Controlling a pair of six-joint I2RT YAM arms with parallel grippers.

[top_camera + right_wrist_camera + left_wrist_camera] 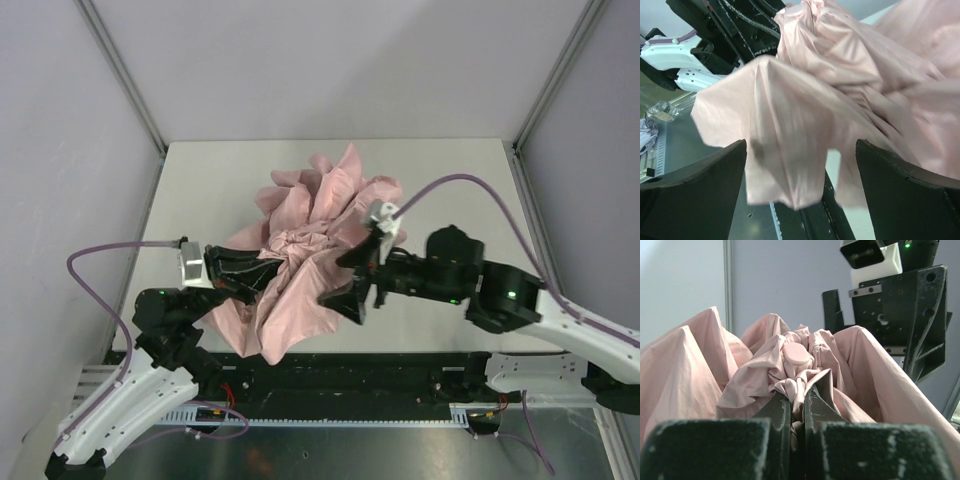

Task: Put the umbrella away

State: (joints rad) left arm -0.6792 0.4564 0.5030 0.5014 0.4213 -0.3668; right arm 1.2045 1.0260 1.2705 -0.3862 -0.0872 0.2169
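Note:
The pale pink umbrella (310,250) is held up crumpled well above the table, its fabric bunched and spread. My left gripper (262,272) is shut on a fold of the fabric at the umbrella's left side; in the left wrist view the fabric (795,390) is pinched between the fingers, with a small pink round cap (797,354) just beyond. My right gripper (362,283) is open at the umbrella's near right side; in the right wrist view a flap of fabric (790,130) hangs between the wide-apart fingers. Shaft and handle are hidden.
The white table (440,180) stands between grey walls with metal corner posts (120,70). The black rail of the arm mounts (400,375) runs along the near edge. The right arm's body (900,305) stands close behind the fabric in the left wrist view.

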